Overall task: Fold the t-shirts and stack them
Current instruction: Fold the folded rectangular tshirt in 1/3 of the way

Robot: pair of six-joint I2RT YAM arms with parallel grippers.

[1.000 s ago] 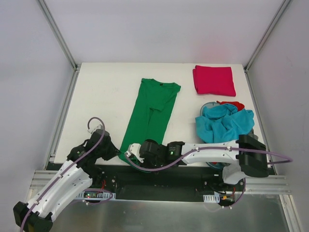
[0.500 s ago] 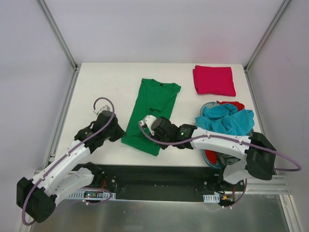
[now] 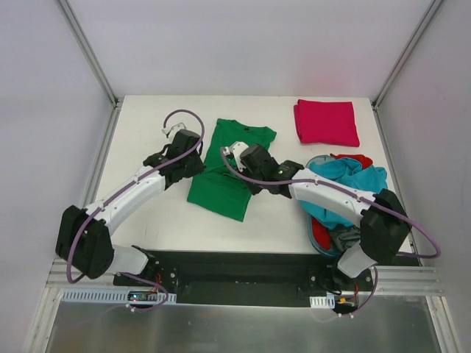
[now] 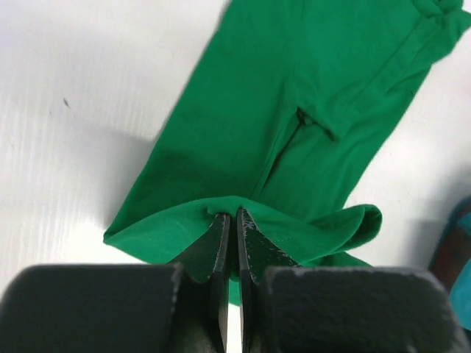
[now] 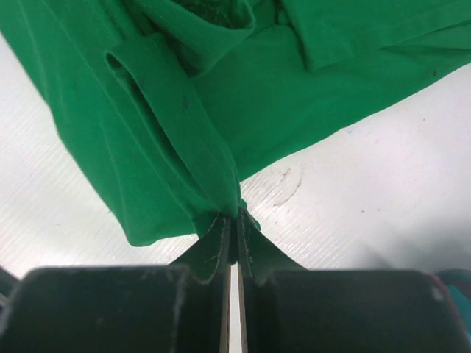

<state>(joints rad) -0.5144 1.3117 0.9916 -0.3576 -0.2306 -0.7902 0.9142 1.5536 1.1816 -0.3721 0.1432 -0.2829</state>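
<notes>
The bright green t-shirt (image 3: 229,158) lies long-folded in the middle of the table, its near end lifted and doubled back over itself. My left gripper (image 3: 194,163) is shut on the green hem at the shirt's left side, seen in the left wrist view (image 4: 234,215). My right gripper (image 3: 245,159) is shut on a bunched green edge at the right side, seen in the right wrist view (image 5: 235,217). A crimson-pink t-shirt (image 3: 326,123) lies folded at the far right. Teal (image 3: 344,184), red (image 3: 360,159) and dark grey (image 3: 347,240) shirts are piled in the tub.
The round blue tub (image 3: 315,229) stands at the near right, next to my right arm. Metal frame rails run along the table's left and right edges. White table surface (image 3: 147,125) shows left of the green shirt.
Both grippers have moved away from the near edge toward the collar, carrying the green shirt's near hem up and over the rest of the shirt.
</notes>
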